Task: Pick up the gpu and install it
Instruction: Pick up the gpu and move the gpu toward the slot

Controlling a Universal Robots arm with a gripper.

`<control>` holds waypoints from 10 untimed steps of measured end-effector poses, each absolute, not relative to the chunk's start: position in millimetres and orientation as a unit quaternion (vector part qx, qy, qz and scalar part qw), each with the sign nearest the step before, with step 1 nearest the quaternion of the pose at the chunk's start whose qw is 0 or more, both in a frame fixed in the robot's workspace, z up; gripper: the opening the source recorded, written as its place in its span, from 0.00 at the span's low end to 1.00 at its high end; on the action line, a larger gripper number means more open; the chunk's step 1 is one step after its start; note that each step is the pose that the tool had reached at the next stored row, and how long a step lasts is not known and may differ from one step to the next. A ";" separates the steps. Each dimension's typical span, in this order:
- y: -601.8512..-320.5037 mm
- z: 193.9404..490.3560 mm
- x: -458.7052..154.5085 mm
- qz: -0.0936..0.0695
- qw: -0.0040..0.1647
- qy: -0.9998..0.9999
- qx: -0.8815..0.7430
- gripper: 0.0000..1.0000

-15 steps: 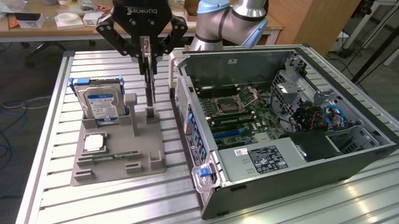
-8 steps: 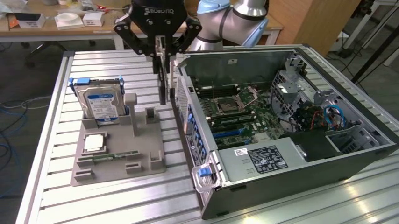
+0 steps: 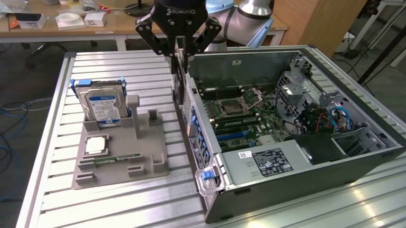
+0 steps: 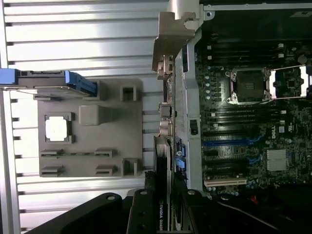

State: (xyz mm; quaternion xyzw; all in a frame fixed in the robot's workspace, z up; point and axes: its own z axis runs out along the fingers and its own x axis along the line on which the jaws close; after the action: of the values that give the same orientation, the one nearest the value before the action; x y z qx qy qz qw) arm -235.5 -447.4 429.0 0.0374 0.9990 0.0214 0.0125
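Observation:
The gpu (image 3: 180, 81) hangs edge-on and upright from my gripper (image 3: 180, 52), which is shut on its top edge. It is above the rear wall of the open computer case (image 3: 355, 156), on the exterior view's left of the motherboard (image 3: 244, 114). In the wrist view the gpu (image 4: 164, 161) runs as a thin black strip between my fingers (image 4: 141, 214), with its silver end bracket (image 4: 170, 41) at the far end. The blue expansion slots (image 4: 226, 142) lie on the board beside the card, apart from it.
A grey parts holder (image 3: 149, 166) sits on the slatted metal table (image 3: 57, 142). It carries an upright silver hard drive (image 3: 104, 107) with a blue label, a processor chip (image 3: 96, 145) and a green memory stick (image 3: 117, 159). A power supply (image 3: 266, 161) fills the case's near corner.

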 end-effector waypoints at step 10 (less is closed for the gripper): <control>-447.2 428.7 -209.1 0.021 0.012 0.999 0.035 0.26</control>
State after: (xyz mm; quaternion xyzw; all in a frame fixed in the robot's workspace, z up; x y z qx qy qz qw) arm -209.1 -447.2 428.7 0.0352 0.9991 0.0214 0.0124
